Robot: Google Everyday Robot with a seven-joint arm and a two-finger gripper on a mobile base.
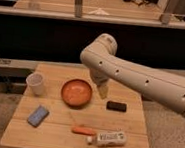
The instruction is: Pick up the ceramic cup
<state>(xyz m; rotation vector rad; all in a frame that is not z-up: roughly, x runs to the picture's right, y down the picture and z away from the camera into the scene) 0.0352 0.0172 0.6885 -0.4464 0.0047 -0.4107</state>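
The ceramic cup (35, 83) is small, plain and white. It stands upright near the left edge of the wooden table (54, 134). The orange bowl (76, 93) sits to its right at the table's middle. My white arm reaches in from the right. My gripper (102, 91) hangs over the table just right of the orange bowl, well to the right of the cup, and holds nothing that I can see.
A blue sponge (38, 115) lies at the front left. An orange carrot (83, 130) and a white bottle lying on its side (109, 138) are at the front. A small black block (116, 106) lies right of the gripper. A railing and counters stand behind.
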